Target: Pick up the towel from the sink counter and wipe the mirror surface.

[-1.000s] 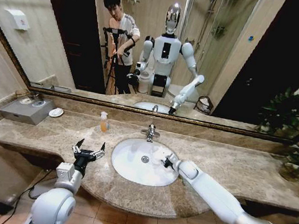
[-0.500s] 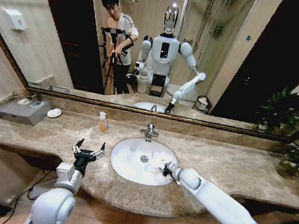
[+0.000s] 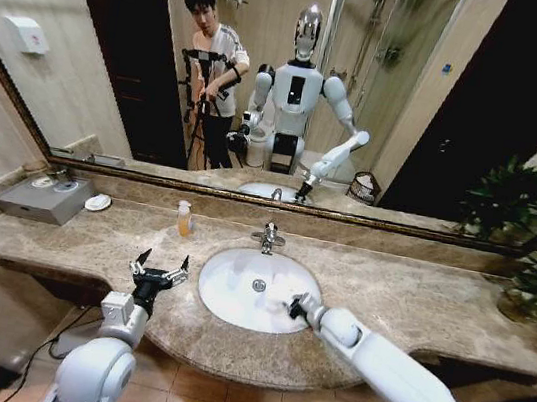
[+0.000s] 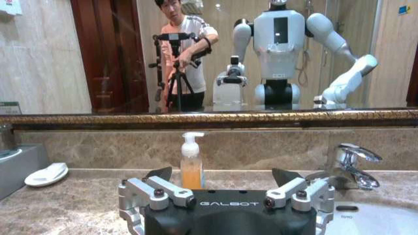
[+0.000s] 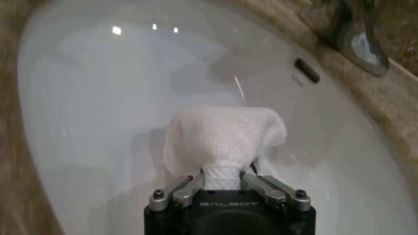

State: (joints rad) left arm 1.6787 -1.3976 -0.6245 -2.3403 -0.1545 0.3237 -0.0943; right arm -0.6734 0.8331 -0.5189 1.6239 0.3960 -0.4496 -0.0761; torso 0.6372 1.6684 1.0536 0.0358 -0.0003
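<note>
Right gripper (image 3: pixel 291 308), clamped on the white towel (image 5: pixel 225 139), hangs over the open basin (image 3: pixel 233 302) with bare mirror (image 3: pixel 87 63) above, though the faucet (image 3: pixel 268 236) and soap bottle (image 3: pixel 185 217) crowd the back edge of the sink counter (image 3: pixel 406 292) below the glass.

Both arms were glossy white and rounded, with grey joint sections. Each claw, the left claw (image 4: pixel 225 188) and the right claw (image 5: pixel 224 182), had a black housing marked "GALBOT" in white, silver metal finger links fastened with dark screws, and black fingertips.
</note>
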